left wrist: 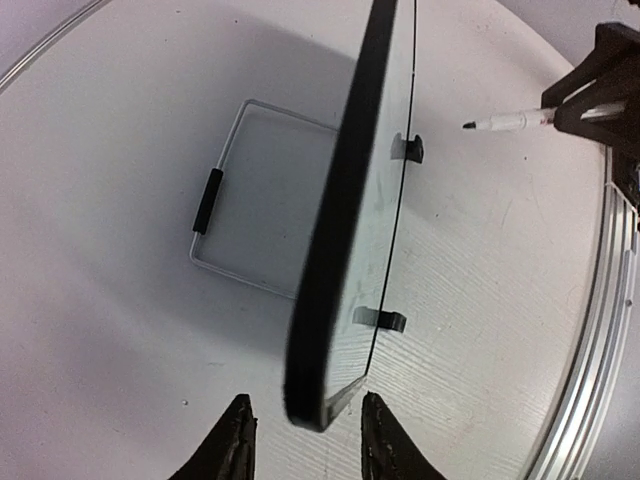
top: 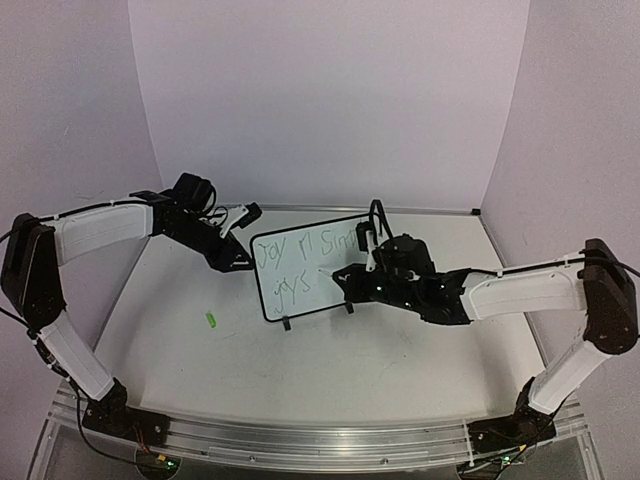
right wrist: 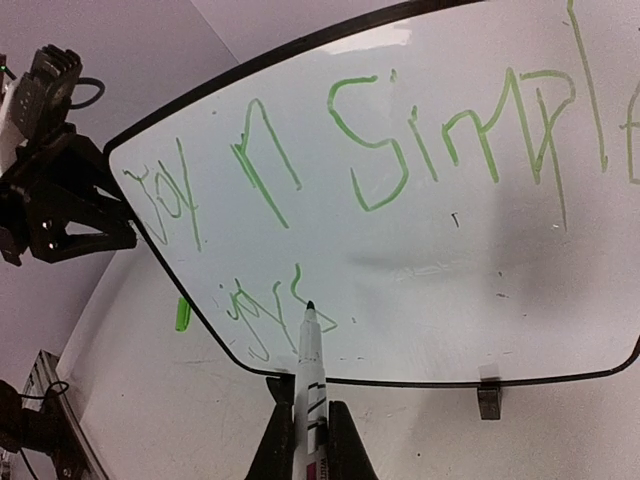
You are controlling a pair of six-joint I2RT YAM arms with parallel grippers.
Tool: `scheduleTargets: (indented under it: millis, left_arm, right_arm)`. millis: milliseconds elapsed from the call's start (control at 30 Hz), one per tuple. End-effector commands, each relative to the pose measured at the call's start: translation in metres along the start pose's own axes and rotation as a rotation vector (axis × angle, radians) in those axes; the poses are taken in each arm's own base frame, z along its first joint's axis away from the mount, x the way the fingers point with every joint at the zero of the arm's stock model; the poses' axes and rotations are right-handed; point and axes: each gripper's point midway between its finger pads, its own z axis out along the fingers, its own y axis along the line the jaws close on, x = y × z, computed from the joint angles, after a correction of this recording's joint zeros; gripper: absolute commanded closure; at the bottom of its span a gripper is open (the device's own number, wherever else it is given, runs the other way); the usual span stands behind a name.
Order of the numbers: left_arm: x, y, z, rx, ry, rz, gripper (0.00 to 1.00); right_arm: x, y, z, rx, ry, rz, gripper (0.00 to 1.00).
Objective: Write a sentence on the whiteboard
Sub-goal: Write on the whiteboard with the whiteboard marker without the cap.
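The whiteboard [top: 312,292] stands upright on two black feet mid-table. The sentence [top: 300,250] is in green, in two lines; in the right wrist view the sentence [right wrist: 440,140] reads roughly "Joy in Simple" over "joys". My right gripper [top: 345,277] is shut on a white marker [right wrist: 311,370], gripper [right wrist: 305,415] low in front of the board [right wrist: 450,280], tip at the last "s". My left gripper [left wrist: 305,440] is open, its fingers either side of the board's left edge [left wrist: 345,220] with gaps; it shows in the top view [top: 243,262].
A green marker cap [top: 211,320] lies on the table left of the board, also in the right wrist view [right wrist: 182,313]. A thin wire frame with a black sleeve [left wrist: 207,200] lies behind the board. An aluminium rail [top: 320,440] runs along the near edge.
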Motion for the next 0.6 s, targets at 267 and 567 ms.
scheduleTargets:
  millis: [267, 567]
  left_arm:
    - [-0.008, 0.007, -0.014, -0.092, -0.027, 0.01, 0.19]
    - [-0.022, 0.02, -0.048, -0.254, -0.139, 0.03, 0.07]
  right_arm:
    - [-0.053, 0.017, -0.029, 0.007, -0.094, -0.08, 1.0]
    - [-0.086, 0.014, -0.045, 0.066, -0.153, -0.122, 1.0]
